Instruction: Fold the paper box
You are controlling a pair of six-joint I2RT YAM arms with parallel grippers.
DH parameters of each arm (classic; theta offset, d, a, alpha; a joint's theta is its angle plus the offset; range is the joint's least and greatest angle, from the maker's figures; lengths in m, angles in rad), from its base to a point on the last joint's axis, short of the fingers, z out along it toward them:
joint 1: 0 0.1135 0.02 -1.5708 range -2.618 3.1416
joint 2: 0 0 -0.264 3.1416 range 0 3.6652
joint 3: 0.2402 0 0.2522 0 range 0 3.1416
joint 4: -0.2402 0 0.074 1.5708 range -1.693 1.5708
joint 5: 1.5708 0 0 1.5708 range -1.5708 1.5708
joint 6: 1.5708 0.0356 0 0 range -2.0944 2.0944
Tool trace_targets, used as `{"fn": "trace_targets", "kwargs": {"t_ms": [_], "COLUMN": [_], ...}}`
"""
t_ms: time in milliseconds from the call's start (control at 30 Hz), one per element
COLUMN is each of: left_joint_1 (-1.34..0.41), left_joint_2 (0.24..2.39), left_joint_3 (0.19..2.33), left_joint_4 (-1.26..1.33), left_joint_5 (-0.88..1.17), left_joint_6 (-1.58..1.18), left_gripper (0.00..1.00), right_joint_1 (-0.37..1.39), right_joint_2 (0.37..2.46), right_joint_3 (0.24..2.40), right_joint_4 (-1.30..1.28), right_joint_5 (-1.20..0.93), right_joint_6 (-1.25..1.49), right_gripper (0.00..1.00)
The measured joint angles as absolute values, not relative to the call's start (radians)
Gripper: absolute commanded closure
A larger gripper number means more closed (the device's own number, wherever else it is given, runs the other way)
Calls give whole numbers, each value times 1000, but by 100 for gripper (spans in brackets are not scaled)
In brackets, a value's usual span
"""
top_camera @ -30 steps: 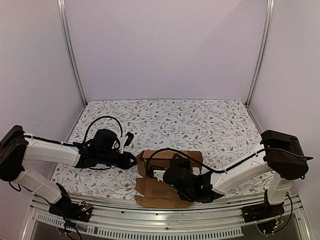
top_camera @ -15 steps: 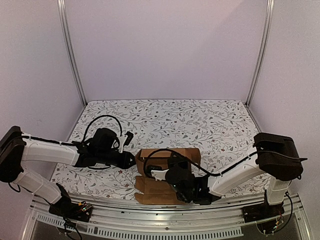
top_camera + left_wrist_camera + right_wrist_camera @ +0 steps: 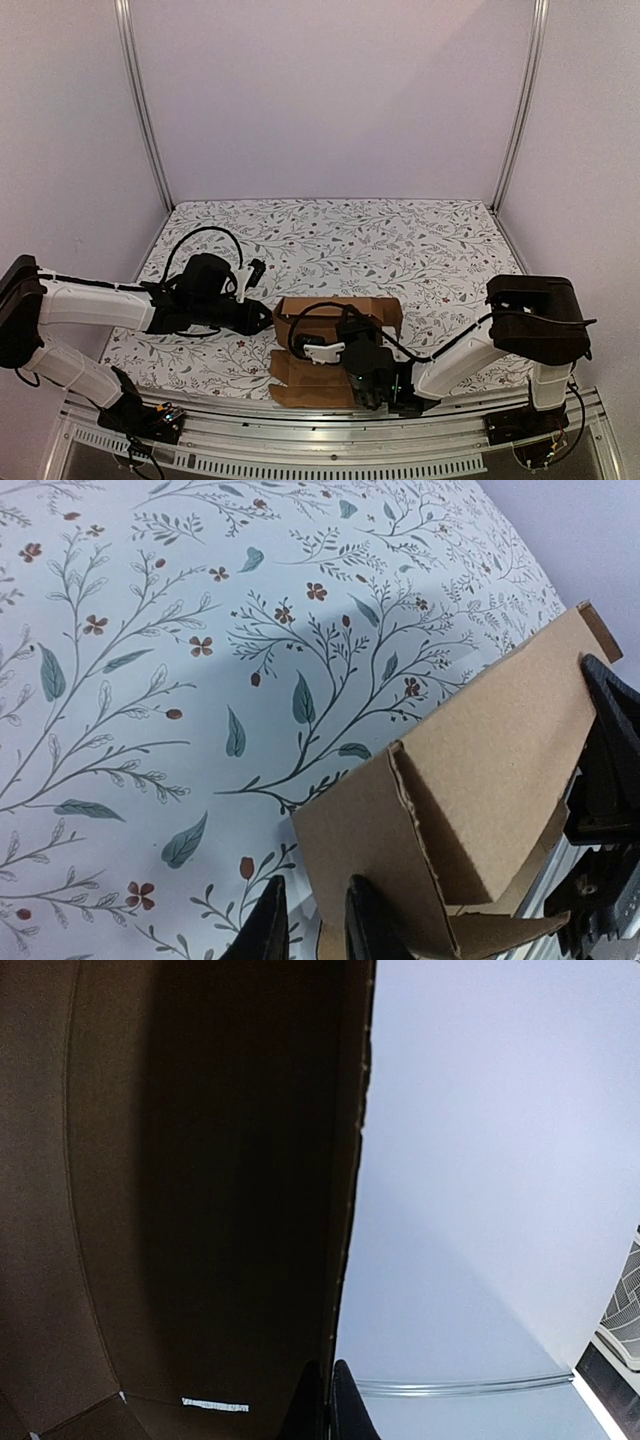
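The paper box [image 3: 375, 310] is brown and plain. It sits low in the middle of the top view, near the front edge of the table [image 3: 400, 240]. The table has a white cloth with little leaves and flowers on it. The box is only partly folded. Some of its walls stand up, and a flat flap lies on the cloth toward the bottom of the frame.

The left gripper [image 3: 315, 925] comes in from the left side and is right at the box's left end. In its own camera, its two black fingers [image 3: 268, 932] show at the bottom of the frame with a small gap between them. A corner of the box fills the lower right of that view, and its bottom edge comes down to the gap. The gap is much wider than the cardboard, so the fingers are not squeezing it.

The right gripper [image 3: 327, 1395] reaches in low from the right, over the near part of the box. Its camera is very close. The left half of that view is dark brown cardboard, and the right half is a pale wall [image 3: 480, 1160]. Its two fingers are pressed tight together at the bottom of the frame, and the edge of the cardboard runs straight down in between them. It is pinching the box.
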State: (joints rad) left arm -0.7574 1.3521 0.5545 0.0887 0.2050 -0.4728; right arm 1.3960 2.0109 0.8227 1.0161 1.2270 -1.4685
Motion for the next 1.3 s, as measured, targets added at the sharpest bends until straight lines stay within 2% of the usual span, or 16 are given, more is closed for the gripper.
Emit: {"fn": "trace_targets", "kwargs": {"t_ms": [567,833,1300], "left_joint_1": [-757,-759,-833], "left_joint_2": [1353,1403,1391], "left_joint_3": [540,525,503], "left_joint_4": [118,171,176], "left_joint_5": [210,247,234], "left_joint_6": [-487,-512,-552], "left_gripper": [80,87,86], "right_joint_1": [1415,1421,1422], "right_joint_2": [2014,2014,2013], "right_joint_3": [807,807,820], "right_joint_4": [832,807,754], "right_joint_5": [1238,1244,1248], "right_joint_6": [-1211,-1155,-1095], "right_gripper": [100,100,100]}}
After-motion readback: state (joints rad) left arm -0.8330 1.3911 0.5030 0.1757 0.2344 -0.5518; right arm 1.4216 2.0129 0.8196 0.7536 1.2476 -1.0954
